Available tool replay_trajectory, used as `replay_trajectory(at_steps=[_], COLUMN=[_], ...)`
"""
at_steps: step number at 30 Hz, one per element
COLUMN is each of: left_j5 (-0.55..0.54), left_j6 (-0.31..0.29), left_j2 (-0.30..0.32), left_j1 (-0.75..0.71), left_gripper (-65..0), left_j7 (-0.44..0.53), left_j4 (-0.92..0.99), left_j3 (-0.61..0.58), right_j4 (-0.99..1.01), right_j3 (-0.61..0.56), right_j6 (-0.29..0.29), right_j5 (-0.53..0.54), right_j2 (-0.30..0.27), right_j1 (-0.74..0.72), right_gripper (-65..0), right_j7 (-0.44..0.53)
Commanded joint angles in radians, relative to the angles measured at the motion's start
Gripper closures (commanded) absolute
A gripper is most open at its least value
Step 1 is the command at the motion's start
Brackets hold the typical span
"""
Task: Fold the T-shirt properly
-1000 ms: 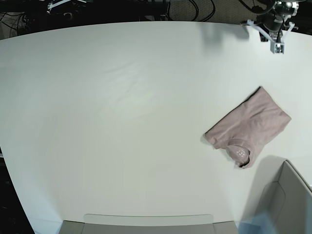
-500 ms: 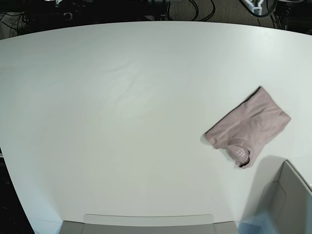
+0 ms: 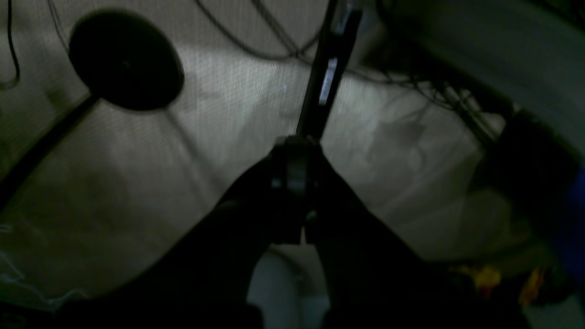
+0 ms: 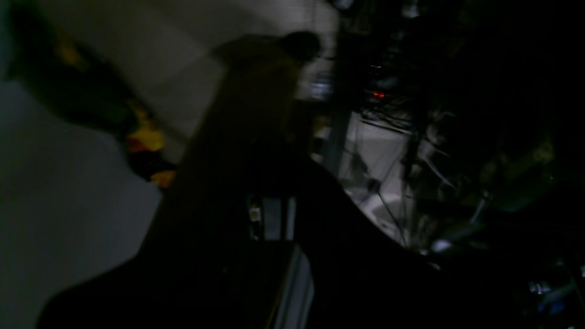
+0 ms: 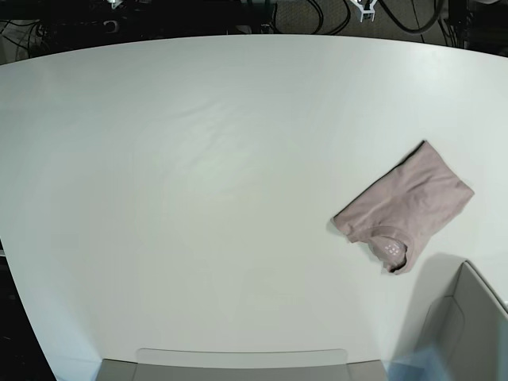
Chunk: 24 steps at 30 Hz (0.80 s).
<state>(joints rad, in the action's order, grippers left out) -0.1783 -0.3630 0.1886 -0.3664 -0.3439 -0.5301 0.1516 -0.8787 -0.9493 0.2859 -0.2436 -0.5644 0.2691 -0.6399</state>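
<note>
The left arm, which had hung over the far edge of the worktop a second before, had pulled back beyond that edge. The T-shirt lay folded and untouched where it had been, near the worktop's right edge, its collar toward the front. The left fingers were pressed together on nothing, while the right wrist view was too dark to tell how the right fingers stood.

base: overhead onto table | wrists: dim, off-table, nothing shared

open table, grey bin near corner
</note>
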Motion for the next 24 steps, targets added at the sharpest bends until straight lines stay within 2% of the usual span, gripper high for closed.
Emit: replay_trajectory(at_steps=[1,6,10,13,18,21,24], left_j5=[0.001,0.001,0.001,0.001,0.001,0.001,0.001], left_j6=[-0.001,-0.001,-0.001,-0.001,-0.001,-0.001,-0.001], left_j2=[0.009,0.009,0.002,-0.002,-0.036,-0.062,-0.088], left_j1=[0.000,0.048,0.051,0.054,0.057,0.093,0.103], left_gripper=[0.0,0.0,0.0,0.0,0.0,0.0,0.0], left_j7=[0.035,0.191,0.214,0.214,0.214,0.214,0.208], left_j4=[0.021,0.110,0.110,0.112,0.112,0.113,0.113], left_j3=[0.001,0.001,0.001,0.003,0.004,0.003,0.003], right_j4=[0.046,0.232,0.264,0.270,0.272,0.300,0.393], right_j3=[-0.029,-0.158,-0.178,-0.176,-0.175,-0.172,-0.176], right_j6=[-0.007,-0.104,-0.110,-0.109,-0.109,-0.109,-0.109], right_j5=[0.005,0.005,0.005,0.005,0.005,0.003,-0.001], right_j2=[-0.001,0.093,0.129,0.131,0.137,0.177,0.241], right_j1=[-0.021,-0.126,-0.147,-0.159,-0.189,-0.199,-0.215], right_gripper=[0.0,0.0,0.0,0.0,0.0,0.0,0.0], right_j7=[0.009,0.107,0.159,0.219,0.228,0.234,0.228])
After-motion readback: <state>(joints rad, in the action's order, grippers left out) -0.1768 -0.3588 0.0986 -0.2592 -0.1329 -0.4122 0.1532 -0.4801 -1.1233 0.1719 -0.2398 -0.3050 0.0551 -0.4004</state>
